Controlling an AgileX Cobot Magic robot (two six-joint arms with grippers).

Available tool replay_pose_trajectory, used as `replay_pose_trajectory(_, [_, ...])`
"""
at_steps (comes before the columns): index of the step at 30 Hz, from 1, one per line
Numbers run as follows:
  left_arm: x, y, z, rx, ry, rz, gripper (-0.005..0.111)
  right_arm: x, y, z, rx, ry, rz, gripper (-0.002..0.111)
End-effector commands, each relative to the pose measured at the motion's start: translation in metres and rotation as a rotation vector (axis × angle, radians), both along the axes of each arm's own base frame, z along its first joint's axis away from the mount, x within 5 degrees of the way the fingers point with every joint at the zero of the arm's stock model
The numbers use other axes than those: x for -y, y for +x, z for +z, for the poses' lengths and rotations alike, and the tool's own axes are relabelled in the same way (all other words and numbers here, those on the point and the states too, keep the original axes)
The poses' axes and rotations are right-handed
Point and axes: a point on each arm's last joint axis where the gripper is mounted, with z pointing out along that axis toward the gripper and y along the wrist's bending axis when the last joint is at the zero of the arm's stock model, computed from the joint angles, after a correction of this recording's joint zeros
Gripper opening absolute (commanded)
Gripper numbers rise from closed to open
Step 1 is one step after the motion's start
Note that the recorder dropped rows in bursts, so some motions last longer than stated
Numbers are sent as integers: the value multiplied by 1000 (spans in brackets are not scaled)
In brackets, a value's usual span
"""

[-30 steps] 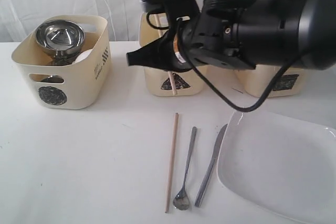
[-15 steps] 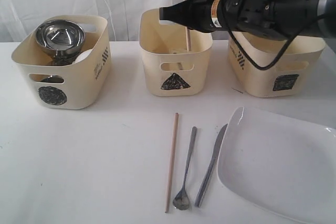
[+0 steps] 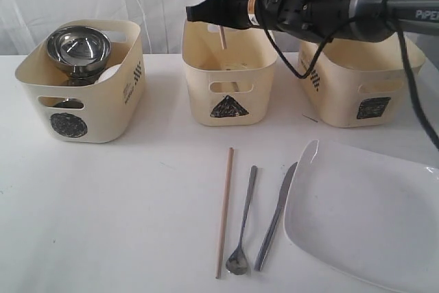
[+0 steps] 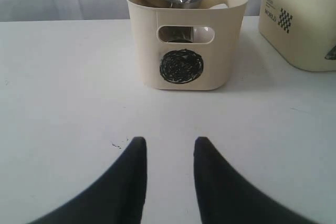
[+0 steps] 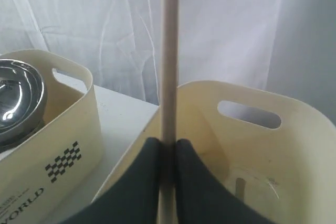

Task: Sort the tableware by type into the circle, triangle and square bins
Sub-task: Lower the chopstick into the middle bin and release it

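Holding one wooden chopstick [image 3: 217, 5] straight up, the right gripper [image 3: 211, 13] now hangs over the triangle bin [image 3: 202, 101], which sits at the middle of the table's [image 3: 103, 204] far edge. Compared with a second ago, the arm is higher and further back. The stick has also slid from the bin's right side toward its left side. Its low end looks to be just inside the open top. I think the stick is almost ready to be dropped in.

The stick is thin, long, round and made of pale wood. In the right wrist view the two dark fingers [image 5: 149, 182] pinch it tight, and most of it pokes up above them.

The left gripper [image 4: 168, 145] has its fingers spread and holds nothing. It waits high over the table, facing the circle bin [image 4: 231, 40].

A second chopstick [image 3: 225, 211], a spoon [image 3: 245, 221], a knife [image 3: 276, 217] and a white square plate [image 3: 363, 217] lie by the near edge.
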Motion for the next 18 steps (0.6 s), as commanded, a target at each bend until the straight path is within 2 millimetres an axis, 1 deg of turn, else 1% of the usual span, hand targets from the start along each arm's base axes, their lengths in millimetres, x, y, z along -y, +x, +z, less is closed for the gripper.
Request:
replay_pose_trajectory(1, [0, 0, -2, -4, -2, -3, 36, 2, 16, -14, -4, -36, -14, 0])
replay_pose_trajectory(3, [0, 0, -2, -4, -2, -3, 36, 3, 25, -26, -17, -41, -20, 0])
replay_pose_trajectory(5, [0, 0, -2, -3, 0, -4, 36, 7, 30, -28, -17, -40, -31, 0])
replay_pose_trajectory(9, [0, 0, -2, -3, 0, -4, 36, 20, 37, -26, -7, -24, -59, 0])
replay_pose_trajectory(11, [0, 0, -2, -3, 0, -4, 36, 21, 42, -27, -3, -23, -63, 0])
replay_pose_trajectory(15, [0, 0, -2, -3, 0, -4, 36, 18, 54, -37, 2, -22, -63, 0])
replay_pose_trajectory(18, [0, 0, -2, -3, 2, -4, 36, 17, 57, -43, -8, -27, -69, 0])
